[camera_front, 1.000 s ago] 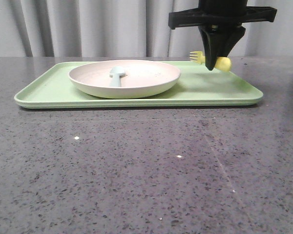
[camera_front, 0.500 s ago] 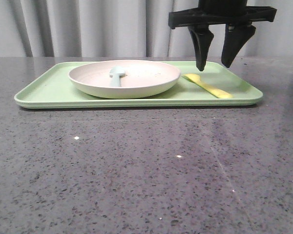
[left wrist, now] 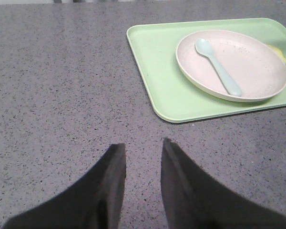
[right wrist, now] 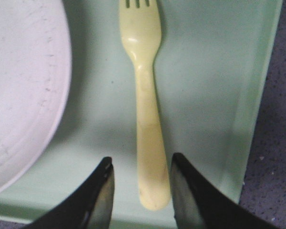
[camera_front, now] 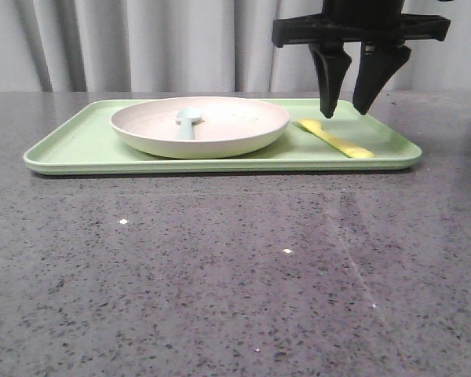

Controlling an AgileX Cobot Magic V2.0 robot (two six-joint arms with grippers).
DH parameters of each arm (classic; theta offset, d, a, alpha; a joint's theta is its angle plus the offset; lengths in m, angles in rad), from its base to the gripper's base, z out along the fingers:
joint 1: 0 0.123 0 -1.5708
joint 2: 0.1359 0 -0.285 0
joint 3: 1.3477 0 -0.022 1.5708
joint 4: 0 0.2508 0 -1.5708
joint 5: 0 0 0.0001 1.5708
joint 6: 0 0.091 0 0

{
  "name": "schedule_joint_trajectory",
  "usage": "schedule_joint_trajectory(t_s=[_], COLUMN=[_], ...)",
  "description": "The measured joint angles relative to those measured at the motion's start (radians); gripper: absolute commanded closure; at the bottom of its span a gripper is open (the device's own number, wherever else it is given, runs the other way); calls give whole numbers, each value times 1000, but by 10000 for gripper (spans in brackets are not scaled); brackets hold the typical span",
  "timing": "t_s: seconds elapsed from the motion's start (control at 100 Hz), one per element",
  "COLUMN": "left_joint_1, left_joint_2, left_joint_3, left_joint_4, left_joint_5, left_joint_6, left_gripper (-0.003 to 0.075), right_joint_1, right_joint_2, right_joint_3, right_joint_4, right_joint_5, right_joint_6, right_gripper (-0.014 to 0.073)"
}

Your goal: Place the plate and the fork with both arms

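The pale pinkish-cream plate [camera_front: 220,129] sits on the light-green tray [camera_front: 71,149], left of centre, with a pale blue spoon [camera_front: 188,122] in it. The yellow fork [camera_front: 334,139] lies flat on the tray to the right of the plate. My right gripper [camera_front: 344,110] is open and empty, hanging just above the fork; in the right wrist view the fork's handle [right wrist: 150,157] lies between the fingers [right wrist: 102,191] below them. My left gripper [left wrist: 144,145] is open and empty over bare table, well away from the tray [left wrist: 152,62]; the plate [left wrist: 257,71] shows there too.
The grey speckled tabletop [camera_front: 235,275] stretches in front of the tray. A pale curtain [camera_front: 141,43] closes off the back. The tray's raised rim [right wrist: 250,119] runs close beside the fork.
Earlier my right gripper was shut on the fork above the tray. It opened, the fork dropped onto the tray beside the plate, and the gripper has since barely moved.
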Motion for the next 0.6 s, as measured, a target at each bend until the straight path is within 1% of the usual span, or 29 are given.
schedule_joint_trajectory(t_s=[0.09, 0.37, 0.6], left_joint_1=[0, 0, 0], left_joint_2=[0, 0, 0], left_joint_3=[0, 0, 0], left_joint_4=[0, 0, 0], left_joint_5=[0, 0, -29], left_joint_6=[0, 0, 0], left_gripper=[534, 534, 535], right_joint_1=[0, 0, 0], right_joint_2=[-75, -346, -574], right_joint_3=[92, 408, 631], right_joint_4=[11, 14, 14], right_joint_5=[-58, -223, -353], right_joint_6=[0, 0, 0], right_gripper=[358, 358, 358])
